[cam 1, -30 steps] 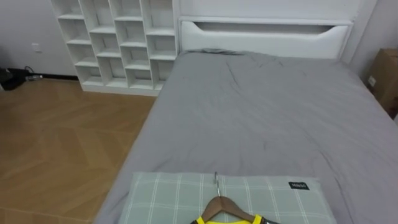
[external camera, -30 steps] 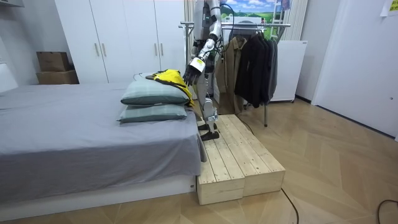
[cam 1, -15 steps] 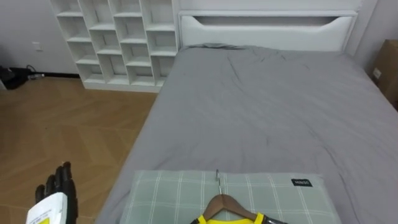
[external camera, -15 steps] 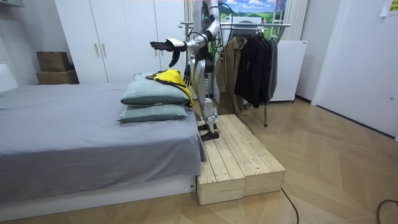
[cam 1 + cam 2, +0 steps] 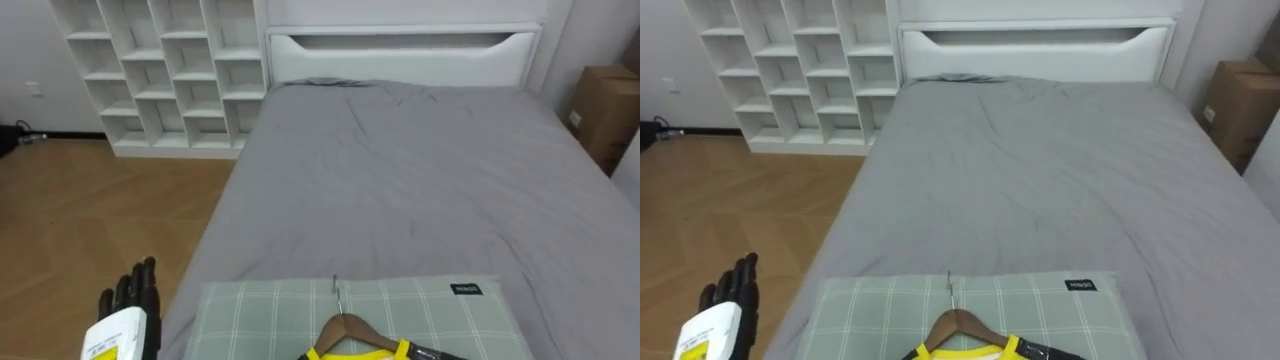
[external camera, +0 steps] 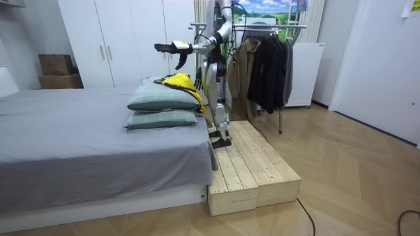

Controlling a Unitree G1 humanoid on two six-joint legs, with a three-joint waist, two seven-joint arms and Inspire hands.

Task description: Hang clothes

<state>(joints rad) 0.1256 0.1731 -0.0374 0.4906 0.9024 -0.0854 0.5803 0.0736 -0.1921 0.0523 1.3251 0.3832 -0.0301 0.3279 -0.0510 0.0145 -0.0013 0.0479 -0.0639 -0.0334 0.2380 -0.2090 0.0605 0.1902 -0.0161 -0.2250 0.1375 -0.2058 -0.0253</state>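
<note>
Yellow garment (image 5: 352,353) on its wooden hanger (image 5: 344,327) lies on the plaid pillow (image 5: 250,312) at six o'clock, not grasped. The left hand (image 5: 128,315) hovers at eight o'clock, fingers straight, empty. Pickup looks pending: it needs to move toward three o'clock and close round the hanger.

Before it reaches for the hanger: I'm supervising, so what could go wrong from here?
The left hand is open, out over the floor beside the bed, left of the hanger; a hasty reach might push it off the pillow. The yellow garment lies loosely on the hanger and may slip when lifted. The robot stands on a raised wooden platform; turning to the rack risks a misstep.
</note>
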